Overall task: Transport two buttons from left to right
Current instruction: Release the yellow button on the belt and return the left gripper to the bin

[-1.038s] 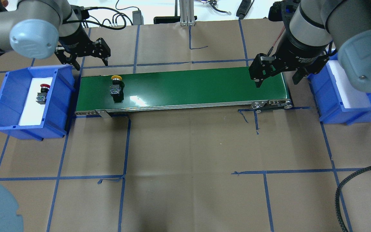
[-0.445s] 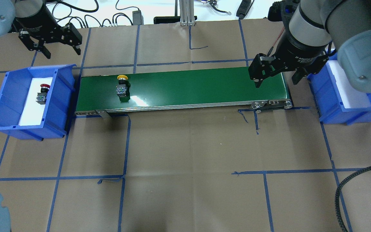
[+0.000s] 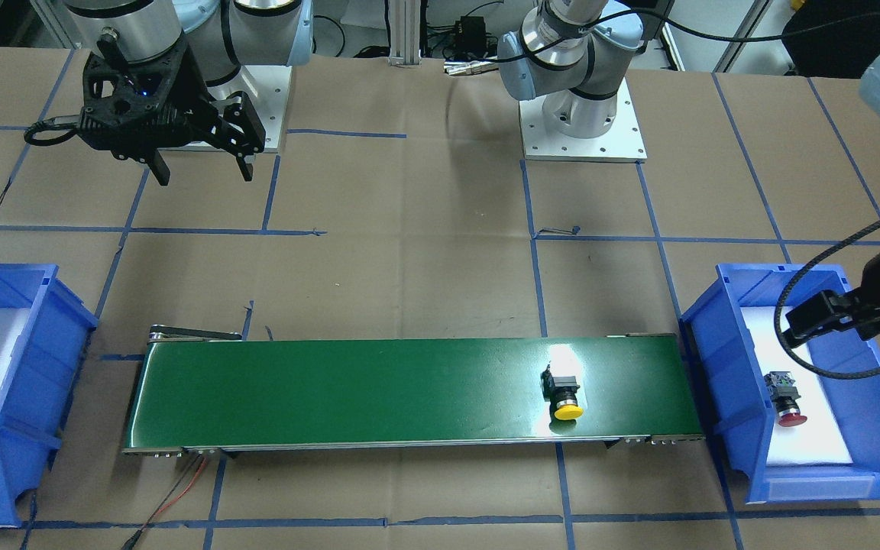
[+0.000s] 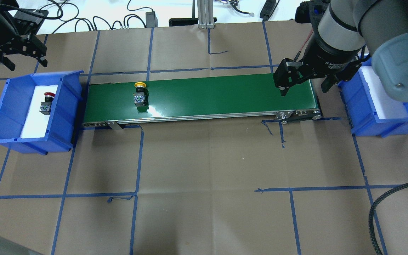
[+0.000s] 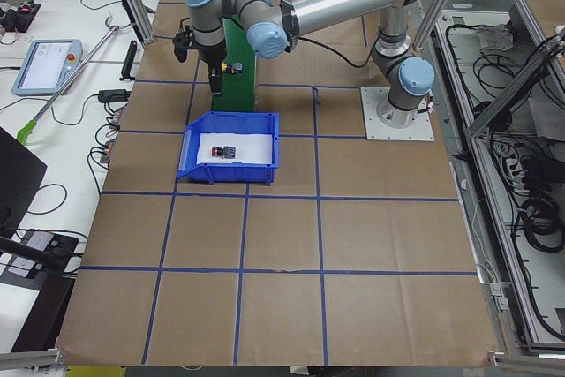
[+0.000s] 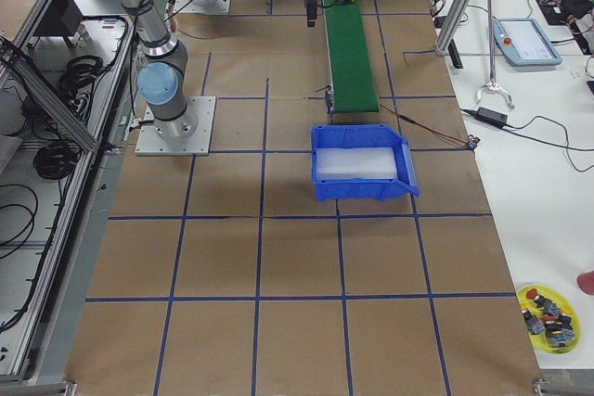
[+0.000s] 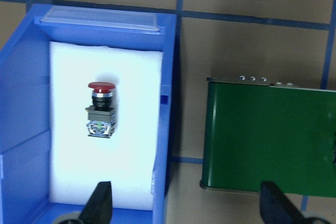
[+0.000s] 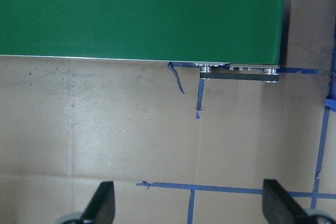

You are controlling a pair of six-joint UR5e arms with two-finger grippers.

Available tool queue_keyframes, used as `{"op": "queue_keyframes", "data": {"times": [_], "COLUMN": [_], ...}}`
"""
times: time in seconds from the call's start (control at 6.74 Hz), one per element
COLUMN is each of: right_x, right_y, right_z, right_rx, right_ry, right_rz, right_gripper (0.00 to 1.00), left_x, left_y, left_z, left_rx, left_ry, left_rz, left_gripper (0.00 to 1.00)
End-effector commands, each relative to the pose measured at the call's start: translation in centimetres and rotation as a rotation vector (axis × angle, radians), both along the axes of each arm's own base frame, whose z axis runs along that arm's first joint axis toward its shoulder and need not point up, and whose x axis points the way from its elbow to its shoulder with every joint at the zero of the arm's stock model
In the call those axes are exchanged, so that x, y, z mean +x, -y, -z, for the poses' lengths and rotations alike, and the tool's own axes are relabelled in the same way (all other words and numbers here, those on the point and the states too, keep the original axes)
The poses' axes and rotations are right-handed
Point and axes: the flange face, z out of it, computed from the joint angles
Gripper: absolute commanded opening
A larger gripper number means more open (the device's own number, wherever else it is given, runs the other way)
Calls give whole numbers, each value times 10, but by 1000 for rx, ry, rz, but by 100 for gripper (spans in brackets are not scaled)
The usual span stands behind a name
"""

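The yellow button point(image 4: 140, 95) lies on its side on the green conveyor belt point(image 4: 225, 95), toward its left end; it also shows in the front view point(image 3: 566, 397). The red button point(image 4: 45, 103) lies on the white pad inside the left blue bin point(image 4: 66, 106), and shows in the left wrist view point(image 7: 100, 109) and the front view point(image 3: 786, 397). My left gripper point(image 4: 28, 65) is open and empty, raised by the bin's far edge; in its wrist view the fingers point(image 7: 100, 203) straddle the gap between the bin and the belt. My right gripper point(image 4: 305, 90) is open and empty above the belt's right end, also in the front view point(image 3: 203, 177).
The right blue bin point(image 4: 367, 120), with a white pad inside, stands just past the belt's right end; it also shows in the front view point(image 3: 27, 367). Brown paper with blue tape lines covers the table. Cables lie along the far edge point(image 4: 129, 21).
My left gripper has moved left, from the belt's left end to the far side of the left bin. The yellow button has travelled a little rightward on the belt. The right arm has not moved.
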Motion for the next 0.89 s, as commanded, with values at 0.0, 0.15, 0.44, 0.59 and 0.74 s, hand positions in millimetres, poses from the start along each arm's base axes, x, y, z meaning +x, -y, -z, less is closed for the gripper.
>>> {"op": "queue_keyframes", "data": {"times": [0.0, 0.15, 0.44, 0.59, 0.74], "right_x": [0, 0, 1, 1, 0], "right_y": [0, 0, 0, 0, 0], "right_z": [0, 0, 0, 0, 0], "right_rx": [-1, -1, -1, 1, -1], "right_ry": [0, 0, 0, 0, 0], "right_rz": [0, 0, -1, -1, 0], "right_gripper": [100, 100, 100, 100, 100], "left_x": [52, 56, 65, 67, 66], "left_y": [-3, 5, 23, 27, 27], "left_z": [18, 39, 84, 99, 117], "left_rx": [16, 0, 6, 8, 21], "left_ry": [-10, -3, -6, -9, -18], "left_rz": [-14, -14, -6, -5, 24], "left_gripper": [100, 100, 100, 100, 100]}}
